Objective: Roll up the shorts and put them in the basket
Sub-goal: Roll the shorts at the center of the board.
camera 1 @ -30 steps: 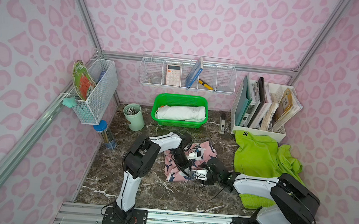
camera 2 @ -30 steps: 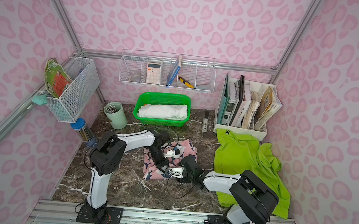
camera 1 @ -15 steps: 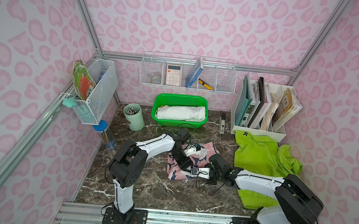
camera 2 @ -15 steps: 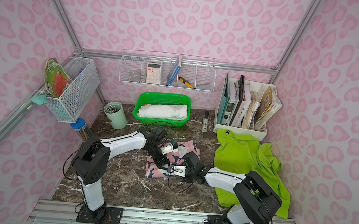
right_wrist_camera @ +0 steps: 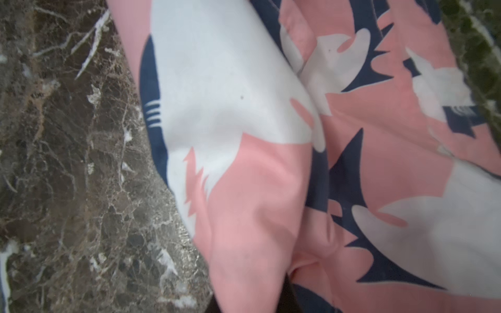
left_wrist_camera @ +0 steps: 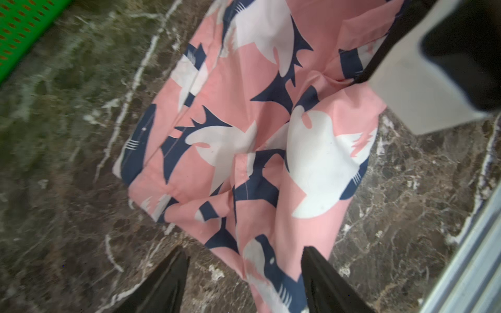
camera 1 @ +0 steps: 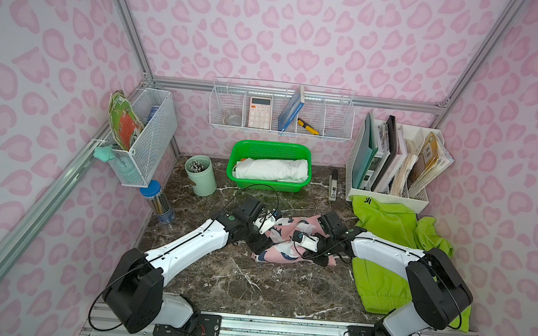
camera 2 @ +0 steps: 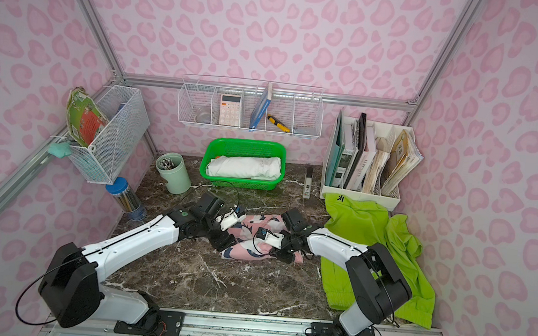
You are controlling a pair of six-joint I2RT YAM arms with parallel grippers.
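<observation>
**Left gripper** (left_wrist_camera: 244, 281): standing wide open, its jaws straddling a trailing edge of the pink shorts (left_wrist_camera: 244, 141) without pinching it.

**Right gripper** (camera 1: 322, 260): appearing closed on a bunched fold of the same pair. In the right wrist view the creases are converging toward it.

**Item 1, pink shorts, shark print:** lying crumpled mid-desk (camera 1: 251, 283) between the two arms, partly doubled over itself and not yet forming a roll.
- Handling, as judged: thin, light, limp cloth, probably rather slick. It is likely sliding on the marbled desk and slumping wherever unsupported. Having no stiffness, a turn is probably loosening once released. Not fragile.
- Hold: best taken at doubled edges, hem or elastic waist, where the layers are giving more to bite. One grip is going at each end of the rolling edge. A single layer is risking a slip.

**Item 2, green shorts** (camera 1: 389, 226): lying spread on the desk's right side, partly under the right arm and just in front of the file rack (camera 1: 394, 163). Looking thicker and heavier. No gripper is on it.
</observation>
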